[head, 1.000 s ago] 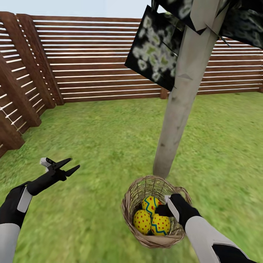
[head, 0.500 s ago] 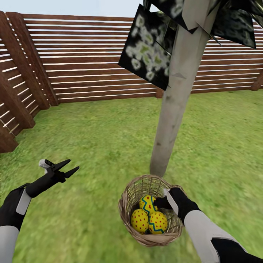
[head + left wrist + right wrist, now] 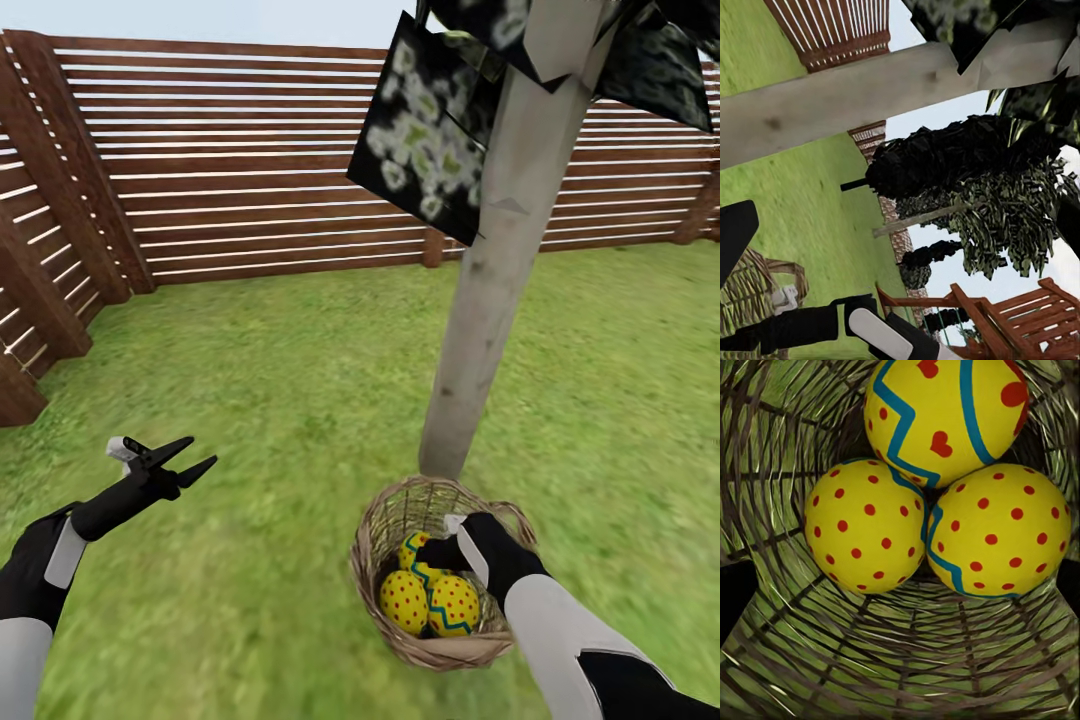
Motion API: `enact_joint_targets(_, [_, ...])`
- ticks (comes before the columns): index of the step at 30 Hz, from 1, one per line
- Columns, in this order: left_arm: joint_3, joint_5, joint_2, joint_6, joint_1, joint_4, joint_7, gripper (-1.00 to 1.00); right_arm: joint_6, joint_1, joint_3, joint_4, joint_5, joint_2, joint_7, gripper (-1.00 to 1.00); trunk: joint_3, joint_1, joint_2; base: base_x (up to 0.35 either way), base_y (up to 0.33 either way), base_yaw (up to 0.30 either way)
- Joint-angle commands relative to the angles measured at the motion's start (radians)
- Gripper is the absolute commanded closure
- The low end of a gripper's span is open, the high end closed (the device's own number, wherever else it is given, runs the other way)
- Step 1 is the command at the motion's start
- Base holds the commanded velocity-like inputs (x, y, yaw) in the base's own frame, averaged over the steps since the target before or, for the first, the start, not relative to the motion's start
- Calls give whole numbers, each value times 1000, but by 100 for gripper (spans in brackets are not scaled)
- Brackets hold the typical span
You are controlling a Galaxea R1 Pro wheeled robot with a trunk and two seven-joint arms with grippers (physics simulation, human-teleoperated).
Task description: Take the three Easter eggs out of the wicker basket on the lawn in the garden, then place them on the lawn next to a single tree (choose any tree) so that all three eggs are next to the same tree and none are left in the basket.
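Now | woven twig basket (image 3: 400, 520) | three glossy eggs (image 3: 937, 495) (dotted) | left fingers (image 3: 185, 456) apart | right unclear

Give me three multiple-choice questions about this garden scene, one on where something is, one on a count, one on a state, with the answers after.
1. Where does the wicker basket sit?
A. On the lawn at the foot of the tree
B. Against the fence
C. On the playset

2. How many Easter eggs lie in the basket?
A. One
B. Two
C. Three

3. What state is the left hand in?
A. Shut on an egg
B. Open, holding nothing
C. Shut on the basket rim

Answers:
1. A, since the head view shows the basket on grass just in front of the trunk's base.
2. C, since the right wrist view shows three yellow eggs clustered together.
3. B, since its fingers are spread above the grass with nothing between them.
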Motion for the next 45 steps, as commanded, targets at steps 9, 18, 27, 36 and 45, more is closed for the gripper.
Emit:
enact_joint_targets(9, [0,1,0,11,0,0,-3,-100,4,0,-7,-1,3,1,3,-100,0,0,0,0,12,-277])
enact_joint_targets(18, [0,1,0,11,0,0,-3,-100,4,0,-7,-1,3,1,3,-100,3,0,0,0,246,-281])
enact_joint_targets(27, [-1,0,-1,11,0,-2,-4,-100,3,0,-7,-1,3,1,4,-100,7,0,0,112,297,-281])
enact_joint_targets(36, [-3,0,0,9,0,-2,-4,-100,-1,0,-7,0,3,1,0,-100,10,0,0,188,220,-266])
enact_joint_targets(45, [-1,0,0,9,0,0,-4,-100,4,0,-7,14,2,2,-51,-100,10,0,0,11,11,-25])
